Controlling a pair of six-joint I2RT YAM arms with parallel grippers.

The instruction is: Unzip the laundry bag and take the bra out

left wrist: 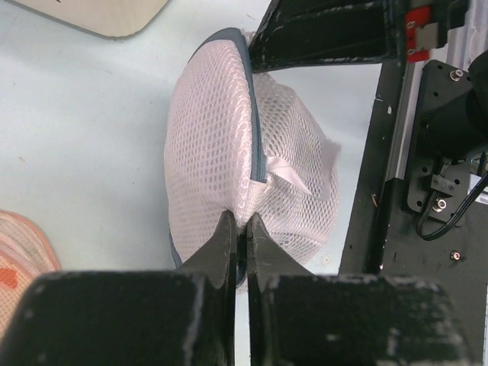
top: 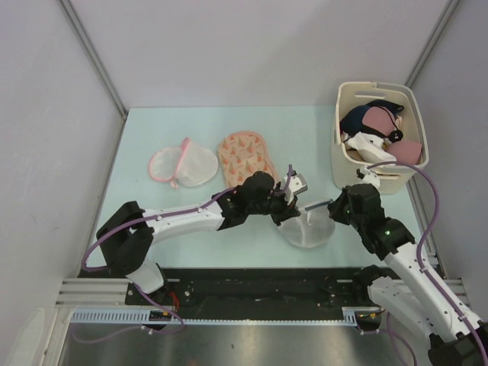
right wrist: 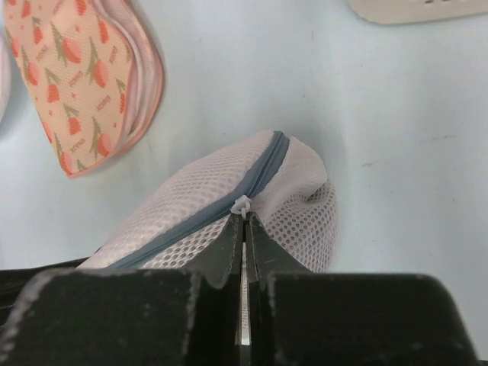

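Note:
A white mesh laundry bag (top: 309, 229) with a grey zipper lies near the table's front, between my two grippers. My left gripper (top: 288, 210) is shut on the bag's mesh edge; the left wrist view shows its tips (left wrist: 240, 225) pinching the fabric of the bag (left wrist: 221, 137). My right gripper (top: 329, 206) is shut on the white zipper pull (right wrist: 241, 204), with its tips (right wrist: 244, 219) right at the grey zipper (right wrist: 263, 171), which looks closed. No bra shows through the mesh.
A peach tulip-print bra (top: 245, 155) and a flat mesh bag with pink trim (top: 181, 164) lie further back on the table. A cream basket (top: 379, 95) holding garments stands at the back right. The right arm's black fingers (left wrist: 328, 34) show beside the bag.

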